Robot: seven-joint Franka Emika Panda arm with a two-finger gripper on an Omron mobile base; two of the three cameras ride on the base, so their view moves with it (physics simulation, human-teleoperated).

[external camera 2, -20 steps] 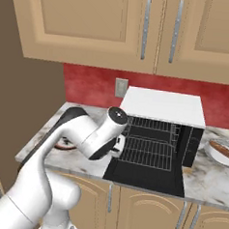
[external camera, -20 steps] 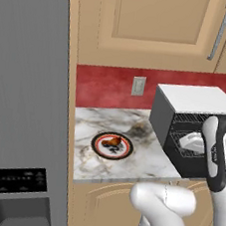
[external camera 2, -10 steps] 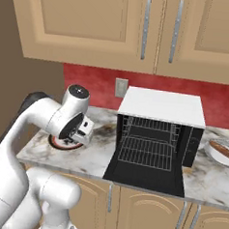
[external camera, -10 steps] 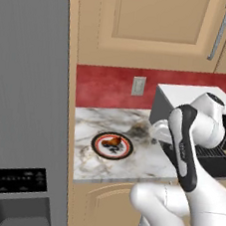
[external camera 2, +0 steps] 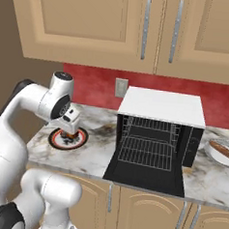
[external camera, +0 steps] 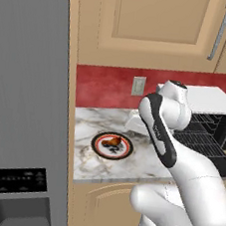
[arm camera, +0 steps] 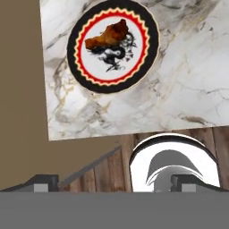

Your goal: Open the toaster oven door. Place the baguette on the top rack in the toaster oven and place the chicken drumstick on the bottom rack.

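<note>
Two plates sit on the marble tabletop (external camera 2: 96,156), one at each end, with the toaster oven (external camera 2: 159,124) between them. The toaster oven door (external camera 2: 143,174) is folded down flat toward the near edge, and the top rack (external camera 2: 149,124) and bottom rack (external camera 2: 146,151) show as wire grids inside the black cavity. On the left, a plate with a black and red rim (arm camera: 112,44) carries the chicken drumstick (arm camera: 107,36), which lies toward one side of its white centre. On the far right, beyond the oven, the baguette (external camera 2: 222,150) lies on a second plate (external camera 2: 211,153), partly cut off by the picture's edge.

The white arm reaches over the left part of the tabletop, and the gripper (external camera 2: 70,128) hangs just above the drumstick's plate, pointing down. Its fingers (arm camera: 44,182) stand wide apart with nothing between them, and they touch neither the plate nor the meat. From the hand's own camera the plate is seen from straight above, close to the tabletop's near edge. A grey fridge (external camera: 21,99) stands at the left end, and wooden cabinets (external camera 2: 118,24) hang above a red backsplash.
</note>
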